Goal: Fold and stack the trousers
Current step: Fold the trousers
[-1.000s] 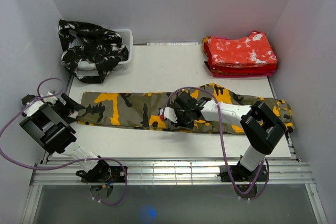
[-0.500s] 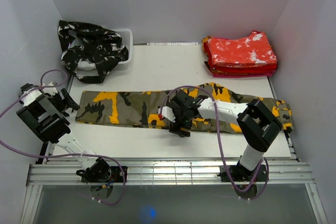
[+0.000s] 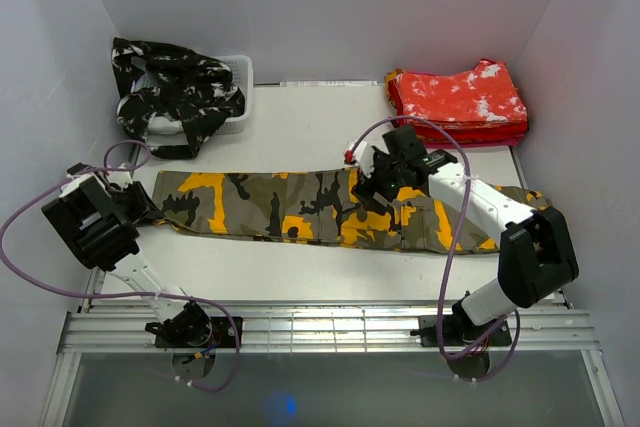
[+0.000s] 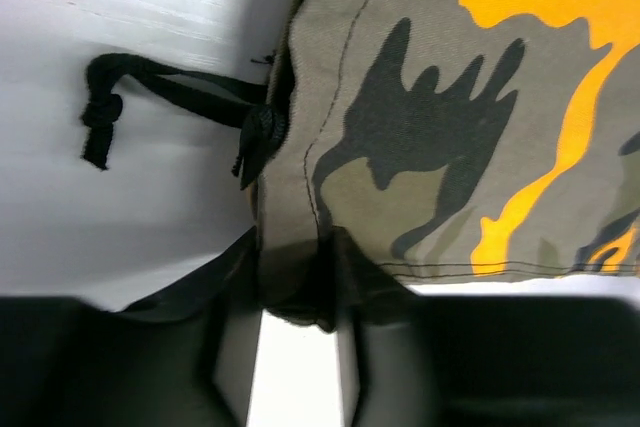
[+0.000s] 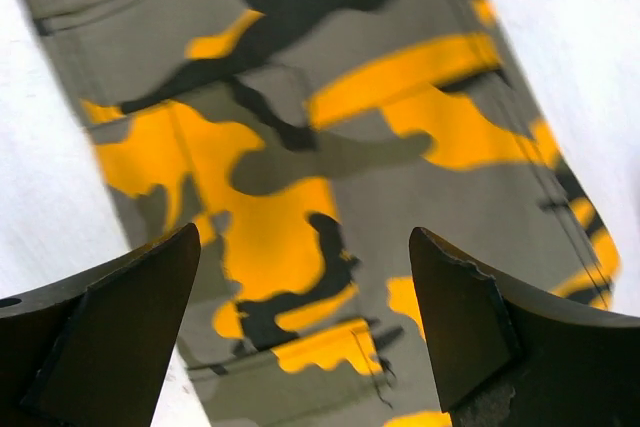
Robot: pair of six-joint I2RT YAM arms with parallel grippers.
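My left arm point(image 3: 95, 232) is bent low at the left side. The left gripper point(image 4: 298, 292) pinches the edge of the trousers point(image 4: 450, 147). My right arm point(image 3: 480, 202) reaches far forward. The right gripper point(image 5: 300, 317) points down with its fingers wide apart.

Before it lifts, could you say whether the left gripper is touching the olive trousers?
Touching: the left wrist view shows the left gripper pinching a corner of the olive trousers.

Olive trousers point(image 3: 300, 209): camouflage print, orange-yellow and black patches on an olive ground. Drawstring point(image 4: 150, 97): black. Black trousers point(image 3: 175, 92): white camouflage mottling. Red trousers point(image 3: 460, 102): white blotches. Basket point(image 3: 243, 69): white. Table point(image 3: 300, 137): white. Cables point(image 3: 445, 262): purple.
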